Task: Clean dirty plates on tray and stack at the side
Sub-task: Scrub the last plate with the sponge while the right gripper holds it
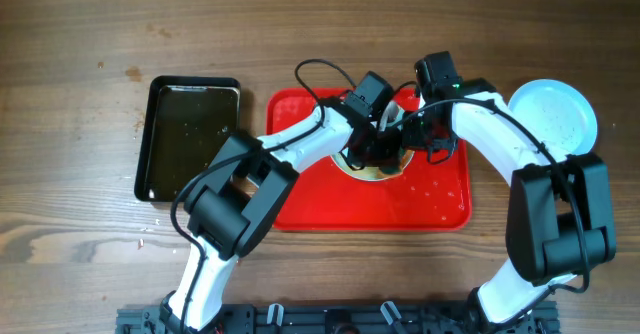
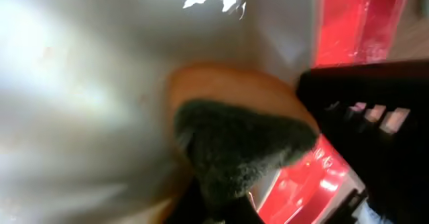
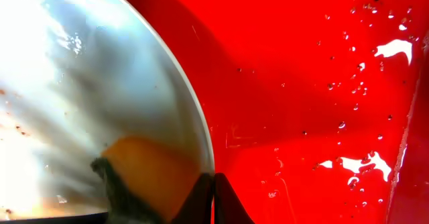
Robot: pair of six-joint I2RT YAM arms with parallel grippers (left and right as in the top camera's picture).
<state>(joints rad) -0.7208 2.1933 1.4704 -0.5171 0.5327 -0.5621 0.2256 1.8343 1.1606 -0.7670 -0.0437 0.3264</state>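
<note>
A pale plate with brown smears lies on the red tray, mostly hidden under both arms. My left gripper is shut on a yellow and dark green sponge that presses on the plate's glossy face. My right gripper is shut on the plate's rim; the plate, the sponge and the wet tray show in the right wrist view. A clean pale plate sits on the table right of the tray. A third plate is not visible.
A black rectangular pan holding liquid stands left of the tray. Water droplets lie on the tray's right half. The wooden table surrounds everything.
</note>
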